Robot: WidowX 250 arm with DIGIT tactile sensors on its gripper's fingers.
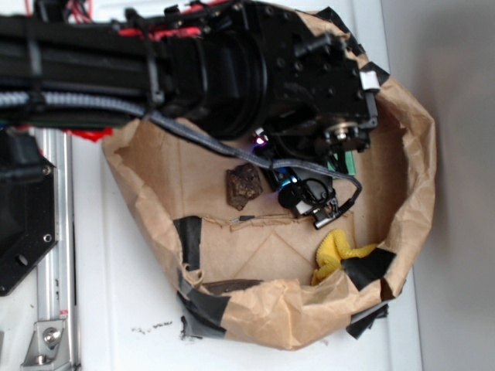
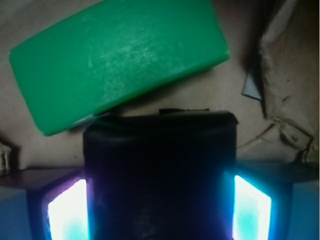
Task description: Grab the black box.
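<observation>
The arm hides part of the paper bag (image 1: 402, 154). Inside, the pincer (image 2: 160, 210) is closed on the black box (image 2: 160, 170), touching the green block (image 2: 120, 60).

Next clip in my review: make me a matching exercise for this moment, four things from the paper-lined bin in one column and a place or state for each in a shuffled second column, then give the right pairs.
Things:
1. black box
2. green block
3. brown rock-like lump
4. yellow cloth

Places or states:
A. lies alone on the paper, to the image-left of the gripper in the exterior view
B. sits between the glowing gripper fingers
C. crumpled by the bin wall next to a black tape patch
D. flat on the paper just beyond the black box in the wrist view

Pairs: 1-B, 2-D, 3-A, 4-C
</observation>
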